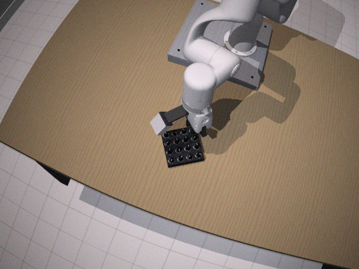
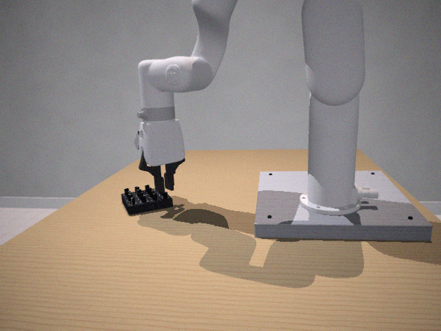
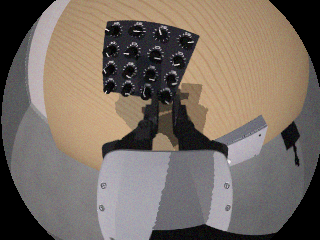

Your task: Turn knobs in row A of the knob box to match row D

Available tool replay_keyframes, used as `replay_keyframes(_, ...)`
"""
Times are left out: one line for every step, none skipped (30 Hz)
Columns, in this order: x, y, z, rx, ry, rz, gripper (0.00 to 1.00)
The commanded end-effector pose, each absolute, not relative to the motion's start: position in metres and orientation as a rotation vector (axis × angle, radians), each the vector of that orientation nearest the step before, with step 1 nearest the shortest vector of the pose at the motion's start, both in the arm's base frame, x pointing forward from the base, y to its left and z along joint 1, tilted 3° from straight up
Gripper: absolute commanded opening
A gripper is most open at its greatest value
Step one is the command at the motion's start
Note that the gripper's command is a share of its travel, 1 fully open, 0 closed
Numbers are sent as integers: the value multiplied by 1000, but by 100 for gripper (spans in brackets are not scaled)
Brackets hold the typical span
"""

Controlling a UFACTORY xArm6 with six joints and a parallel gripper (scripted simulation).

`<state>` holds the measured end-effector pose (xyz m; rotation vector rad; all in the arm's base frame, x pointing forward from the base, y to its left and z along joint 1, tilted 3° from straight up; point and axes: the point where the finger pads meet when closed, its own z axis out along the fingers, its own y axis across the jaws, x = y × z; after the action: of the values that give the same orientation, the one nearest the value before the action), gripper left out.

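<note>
you are early in the job, as far as i can judge: the knob box [image 1: 183, 148] stands on the table [image 1: 87, 87] with the knob marks too small to read. your gripper [image 2: 165, 185] hangs over a corner knob in the row nearest the arm, fingers narrowed with a gap, gripping nothing yet

Bare lab: wooden table [image 1: 87, 87], tiled floor [image 1: 35, 231]
</note>
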<state>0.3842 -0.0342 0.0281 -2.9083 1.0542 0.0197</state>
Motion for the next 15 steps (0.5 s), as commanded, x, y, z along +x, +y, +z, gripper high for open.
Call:
replay_keyframes(386, -34, 29, -2908, 1054, 14, 19)
replay_keyframes(386, -34, 29, -2908, 1054, 14, 19)
replay_keyframes(386, -34, 29, -2908, 1054, 14, 19)
replay_keyframes(386, -34, 29, -2908, 1054, 14, 19)
replay_keyframes(386, -34, 29, -2908, 1054, 14, 19)
replay_keyframes(386, -34, 29, -2908, 1054, 14, 19)
replay_keyframes(386, -34, 29, -2908, 1054, 14, 19)
replay_keyframes(386, -34, 29, -2908, 1054, 14, 19)
replay_keyframes(386, -34, 29, -2908, 1054, 14, 19)
replay_keyframes(386, -34, 28, -2908, 1054, 14, 19)
replay_keyframes(386, -34, 28, -2908, 1054, 14, 19)
replay_keyframes(386, -34, 27, -2908, 1054, 14, 19)
replay_keyframes(386, -34, 27, -2908, 1054, 14, 19)
replay_keyframes(386, -34, 26, -2908, 1054, 14, 19)
replay_keyframes(386, -34, 25, -2908, 1054, 14, 19)
